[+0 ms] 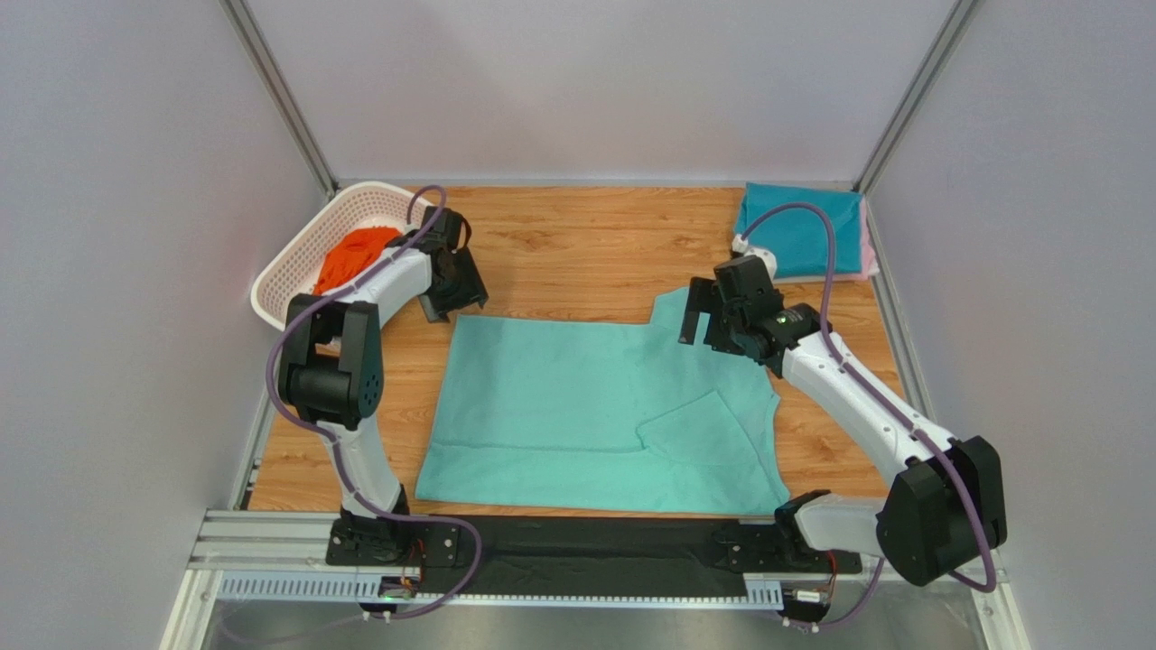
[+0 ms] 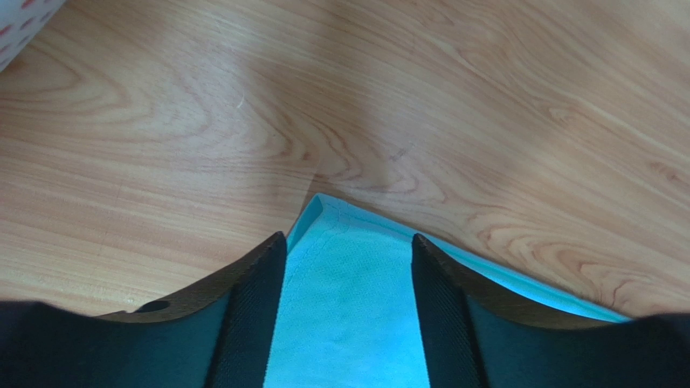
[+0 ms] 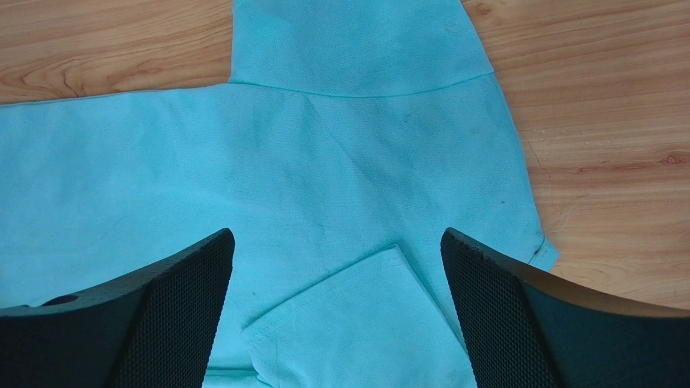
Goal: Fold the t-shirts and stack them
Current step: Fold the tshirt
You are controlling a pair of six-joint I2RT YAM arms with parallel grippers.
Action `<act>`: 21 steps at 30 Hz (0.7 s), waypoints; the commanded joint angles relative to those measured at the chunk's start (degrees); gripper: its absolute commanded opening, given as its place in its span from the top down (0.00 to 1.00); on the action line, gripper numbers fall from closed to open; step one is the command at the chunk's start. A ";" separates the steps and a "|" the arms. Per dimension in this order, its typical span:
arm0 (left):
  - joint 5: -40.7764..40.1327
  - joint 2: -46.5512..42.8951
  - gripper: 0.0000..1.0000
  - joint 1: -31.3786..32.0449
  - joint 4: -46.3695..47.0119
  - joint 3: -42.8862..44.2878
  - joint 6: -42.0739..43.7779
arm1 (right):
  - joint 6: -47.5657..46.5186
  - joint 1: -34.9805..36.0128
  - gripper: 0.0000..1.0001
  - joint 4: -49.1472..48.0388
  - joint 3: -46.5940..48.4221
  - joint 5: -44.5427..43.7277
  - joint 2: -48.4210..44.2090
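Table [image 1: 570,257]: wood-grain surface that carries everything listed below.
Mint-green t-shirt [image 1: 584,406]: spread flat at the table's centre, between the two arms. One sleeve points to the far right; a flap of cloth lies folded over the body near the right edge.
Basket [image 1: 292,278]: white and perforated, at the far left corner, tilted towards the table.
Teal t-shirt [image 1: 801,230]: folded, at the far right corner, well apart from the mint-green t-shirt.
Pink t-shirt [image 1: 866,257]: under the teal t-shirt; only a thin strip shows along its right side.
Orange t-shirt [image 1: 356,255]: bunched inside the basket.
Left gripper [image 2: 348,238]: low over the far left corner of the mint-green t-shirt. The fingers stand partly apart with the cloth corner lying flat between them; nothing is lifted.
Right gripper [image 3: 336,234]: above the far right part of the mint-green t-shirt, near the sleeve. The jaws are spread wide and hold nothing; the cloth lies flat beneath them.
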State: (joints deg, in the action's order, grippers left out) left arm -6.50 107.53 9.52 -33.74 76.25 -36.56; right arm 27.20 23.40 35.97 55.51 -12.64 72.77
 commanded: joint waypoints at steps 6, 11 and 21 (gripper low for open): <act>-1.40 4.09 0.49 -0.47 1.04 4.44 -0.88 | -1.18 -1.25 0.00 -2.39 -1.63 1.04 -1.32; -3.69 5.94 0.56 -0.47 0.43 5.14 -1.24 | -1.27 -1.69 0.00 -2.30 -2.16 1.39 -2.46; -2.29 8.22 0.84 -0.47 -0.54 5.49 -1.50 | -1.36 -2.48 0.00 -2.39 -2.51 1.48 -3.25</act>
State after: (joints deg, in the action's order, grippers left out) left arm -9.10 114.78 9.21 -33.69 80.75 -37.67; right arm 26.61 21.39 35.64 53.17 -11.38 70.98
